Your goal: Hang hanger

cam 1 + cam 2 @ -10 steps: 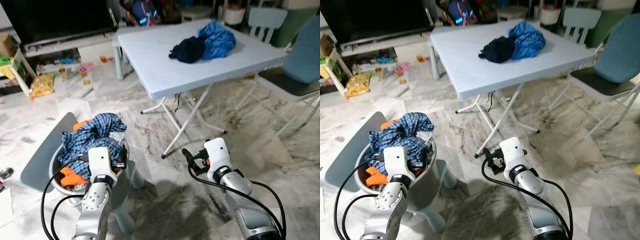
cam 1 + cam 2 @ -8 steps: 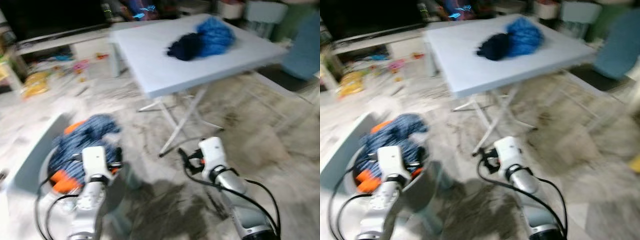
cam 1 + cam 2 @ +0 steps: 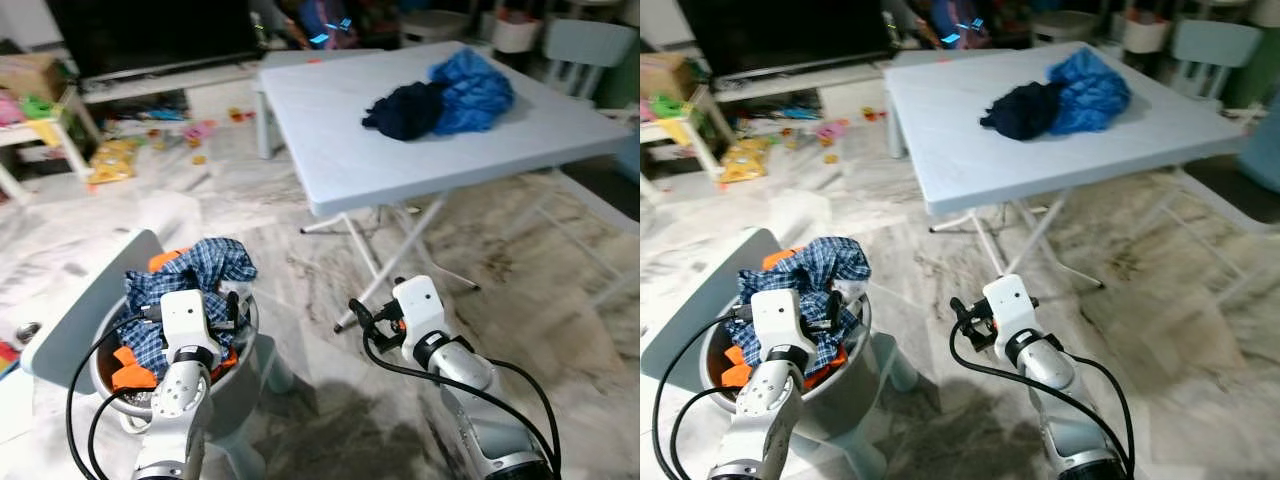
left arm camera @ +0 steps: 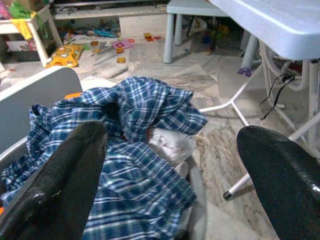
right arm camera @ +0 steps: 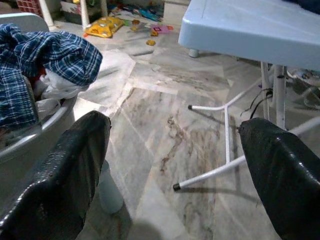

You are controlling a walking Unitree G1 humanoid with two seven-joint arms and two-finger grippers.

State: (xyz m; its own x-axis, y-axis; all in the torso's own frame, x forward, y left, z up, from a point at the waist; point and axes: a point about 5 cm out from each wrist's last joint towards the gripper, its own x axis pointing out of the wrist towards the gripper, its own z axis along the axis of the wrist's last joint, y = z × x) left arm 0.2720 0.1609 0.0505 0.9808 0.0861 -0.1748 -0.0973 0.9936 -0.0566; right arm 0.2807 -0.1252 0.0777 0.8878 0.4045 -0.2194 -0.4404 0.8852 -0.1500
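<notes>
The whole scene sits lower and further right than half a second ago and the blur has cleared: the head camera has swung, while the pale blue folding desk [image 3: 440, 130], its navy garment [image 3: 405, 110] and bright blue garment [image 3: 475, 88] lie as before. The marble floor [image 3: 300, 260] spreads beneath. A grey chair [image 3: 75, 320] at the robot's left carries a metal basin [image 3: 845, 365] heaped with a blue plaid shirt [image 3: 185, 285] over orange cloth [image 3: 130, 370]. The left gripper [image 4: 170, 170] hovers just above the basin, jaws spread wide and empty; its wrist view adds white cloth [image 4: 167, 142] tucked under the plaid. The right gripper [image 5: 175, 165] hangs over bare floor near the desk's white legs [image 5: 227, 135], jaws likewise released. I cannot make out a hanger anywhere.
</notes>
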